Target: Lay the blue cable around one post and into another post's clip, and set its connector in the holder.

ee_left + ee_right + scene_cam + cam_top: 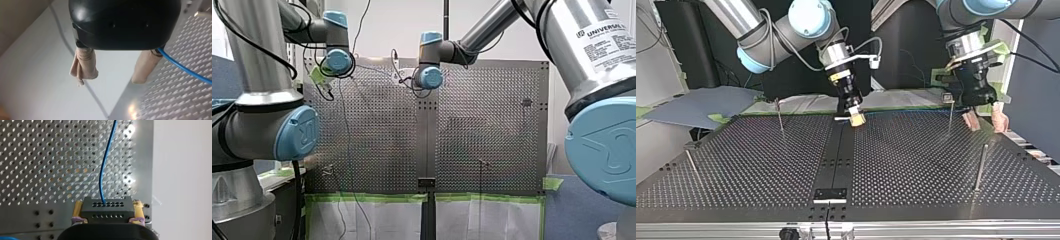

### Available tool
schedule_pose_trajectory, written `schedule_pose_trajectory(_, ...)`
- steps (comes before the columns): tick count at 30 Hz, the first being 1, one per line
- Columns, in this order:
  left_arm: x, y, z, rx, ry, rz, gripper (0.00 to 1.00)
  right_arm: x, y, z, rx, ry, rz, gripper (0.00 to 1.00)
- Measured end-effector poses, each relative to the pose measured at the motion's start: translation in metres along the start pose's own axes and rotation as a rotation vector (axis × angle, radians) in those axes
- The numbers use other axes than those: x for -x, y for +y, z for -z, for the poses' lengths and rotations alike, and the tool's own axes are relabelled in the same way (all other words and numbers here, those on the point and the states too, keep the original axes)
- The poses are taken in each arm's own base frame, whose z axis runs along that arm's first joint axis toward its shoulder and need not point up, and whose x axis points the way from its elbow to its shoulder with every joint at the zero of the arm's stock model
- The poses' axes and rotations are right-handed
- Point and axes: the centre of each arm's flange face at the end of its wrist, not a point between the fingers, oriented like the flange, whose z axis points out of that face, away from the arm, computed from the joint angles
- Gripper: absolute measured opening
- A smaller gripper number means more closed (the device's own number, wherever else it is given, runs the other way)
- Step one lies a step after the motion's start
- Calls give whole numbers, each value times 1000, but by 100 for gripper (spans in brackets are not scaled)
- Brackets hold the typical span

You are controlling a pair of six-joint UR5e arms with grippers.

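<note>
Right pincer [108, 203] was clenched on the black connector [107, 213], with the blue cable [105, 165] leaving its face. The connector sat at the bench [916, 165] edge farthest from the holder [831, 194], straight across from it. Left pincer [108, 80] was released, its pads [83, 66] apart and the cable just beside one of them (not gripped). Likely step: routing before seating. Keep the connector level, feed slack slowly, and steer the cable toward the post [949, 112] far from the holder without kinking it.
</note>
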Motion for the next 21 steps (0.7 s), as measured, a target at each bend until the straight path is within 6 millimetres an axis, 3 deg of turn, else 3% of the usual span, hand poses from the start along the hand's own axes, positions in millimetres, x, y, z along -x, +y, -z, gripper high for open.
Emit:
schedule_pose_trajectory(10, 32, 12, -36, 31, -95, 7, 100, -13, -11, -5, -22, 28, -5, 2)
schedule_pose_trajectory(21, 31, 5, -71, -3, -85, 14, 100, -47, -34, -18, -116, 134, -25, 2)
